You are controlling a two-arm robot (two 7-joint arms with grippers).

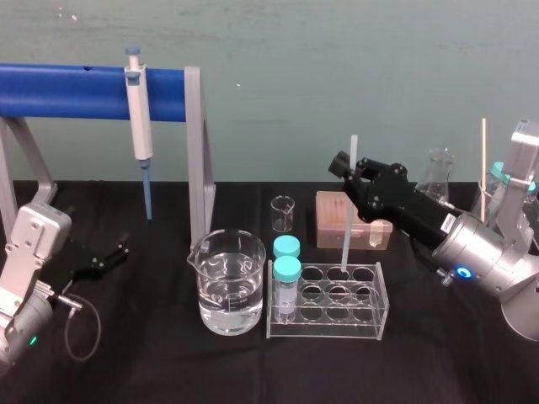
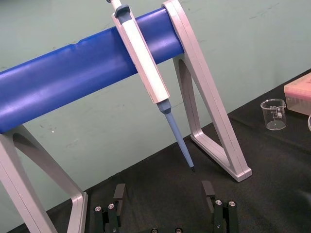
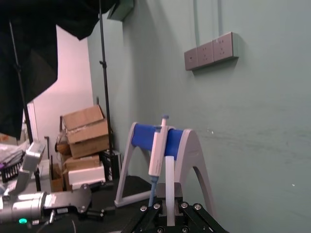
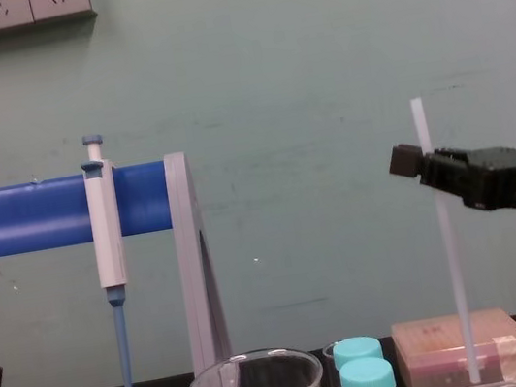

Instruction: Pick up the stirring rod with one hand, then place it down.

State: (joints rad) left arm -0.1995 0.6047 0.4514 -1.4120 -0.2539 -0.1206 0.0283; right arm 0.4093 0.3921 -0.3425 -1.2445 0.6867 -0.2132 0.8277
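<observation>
The stirring rod (image 1: 348, 210) is a thin translucent-white stick held upright, and my right gripper (image 1: 358, 179) is shut on its upper part. Its lower end hangs at a back-row hole of the clear tube rack (image 1: 330, 326). The chest view shows the stirring rod (image 4: 452, 271) vertical, with the right gripper (image 4: 428, 167) reaching in from the right. In the right wrist view the stirring rod (image 3: 169, 187) stands between the jaws. My left gripper (image 1: 109, 257) rests on the table at the left; its fingers (image 2: 208, 190) stand apart, open and empty.
A white-and-blue pipette (image 1: 139, 109) hangs on the blue-barred stand (image 1: 195, 151). A beaker of water (image 1: 226, 286) sits left of the rack, which holds two teal-capped tubes (image 1: 287, 282). Behind are a small beaker (image 1: 283, 213), a pink box (image 1: 335, 220) and a flask (image 1: 438, 177).
</observation>
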